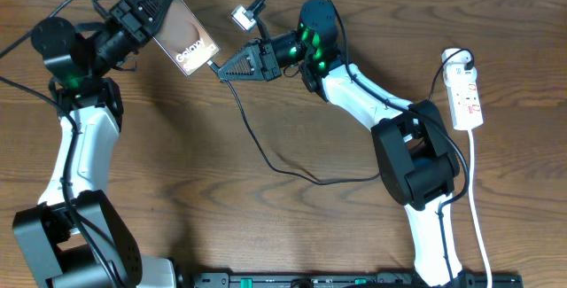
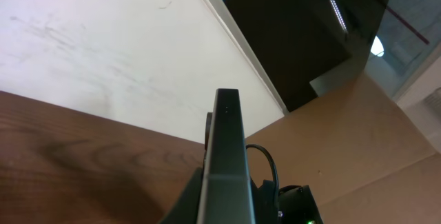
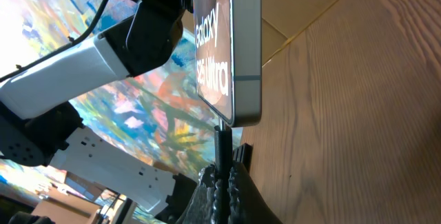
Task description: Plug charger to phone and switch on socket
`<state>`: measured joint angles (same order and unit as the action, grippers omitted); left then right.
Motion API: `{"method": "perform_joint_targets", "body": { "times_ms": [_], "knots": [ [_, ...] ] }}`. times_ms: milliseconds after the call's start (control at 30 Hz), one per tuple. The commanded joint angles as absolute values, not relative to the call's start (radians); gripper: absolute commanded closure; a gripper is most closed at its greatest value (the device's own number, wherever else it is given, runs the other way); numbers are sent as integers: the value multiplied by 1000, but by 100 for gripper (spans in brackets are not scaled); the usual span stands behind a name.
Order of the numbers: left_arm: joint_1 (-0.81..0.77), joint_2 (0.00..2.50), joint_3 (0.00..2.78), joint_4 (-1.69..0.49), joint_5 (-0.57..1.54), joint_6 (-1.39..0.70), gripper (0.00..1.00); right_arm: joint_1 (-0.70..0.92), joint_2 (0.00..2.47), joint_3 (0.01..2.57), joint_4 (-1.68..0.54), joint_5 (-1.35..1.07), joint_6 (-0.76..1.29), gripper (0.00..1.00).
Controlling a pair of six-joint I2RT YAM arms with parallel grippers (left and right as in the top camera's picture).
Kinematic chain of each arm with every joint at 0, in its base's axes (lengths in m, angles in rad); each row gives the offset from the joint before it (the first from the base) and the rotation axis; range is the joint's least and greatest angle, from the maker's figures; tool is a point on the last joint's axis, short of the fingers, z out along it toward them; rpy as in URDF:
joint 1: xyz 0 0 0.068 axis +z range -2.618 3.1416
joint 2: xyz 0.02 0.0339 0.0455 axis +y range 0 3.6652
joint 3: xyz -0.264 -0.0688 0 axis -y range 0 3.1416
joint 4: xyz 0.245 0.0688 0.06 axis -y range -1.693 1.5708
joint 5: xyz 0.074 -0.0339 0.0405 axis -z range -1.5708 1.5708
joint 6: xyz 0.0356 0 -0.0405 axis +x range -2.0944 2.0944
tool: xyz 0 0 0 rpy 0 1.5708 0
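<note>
My left gripper (image 1: 146,15) is shut on the phone (image 1: 182,37), a mirrored slab with "Galaxy" lettering, held tilted above the table's back left. In the left wrist view the phone (image 2: 227,155) shows edge-on between my fingers. My right gripper (image 1: 232,65) is shut on the charger's plug tip (image 1: 213,66), which meets the phone's lower edge. In the right wrist view the plug (image 3: 222,141) meets the phone's (image 3: 238,52) bottom edge above my fingers (image 3: 222,182). The black charger cable (image 1: 266,151) trails across the table. The white socket strip (image 1: 466,97) lies at the far right.
The strip's white cord (image 1: 478,208) runs down the right side toward the front edge. A white plug (image 1: 459,58) sits in the strip's far end. The right arm's base (image 1: 416,159) stands between the cable loop and the strip.
</note>
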<state>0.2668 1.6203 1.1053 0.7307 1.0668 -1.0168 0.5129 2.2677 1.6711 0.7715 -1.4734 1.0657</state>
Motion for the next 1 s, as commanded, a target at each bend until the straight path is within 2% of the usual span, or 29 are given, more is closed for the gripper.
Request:
{"method": "perform_joint_targets", "body": {
  "times_ms": [0,967],
  "knots": [
    [262,1601,1117,742,1069,-1018,92,519,2276,1672,775,-1465,1069,99],
    [262,1602,1117,742,1089,-1015,93,535,2276,1672,784,-1465,1069,99]
  ]
}}
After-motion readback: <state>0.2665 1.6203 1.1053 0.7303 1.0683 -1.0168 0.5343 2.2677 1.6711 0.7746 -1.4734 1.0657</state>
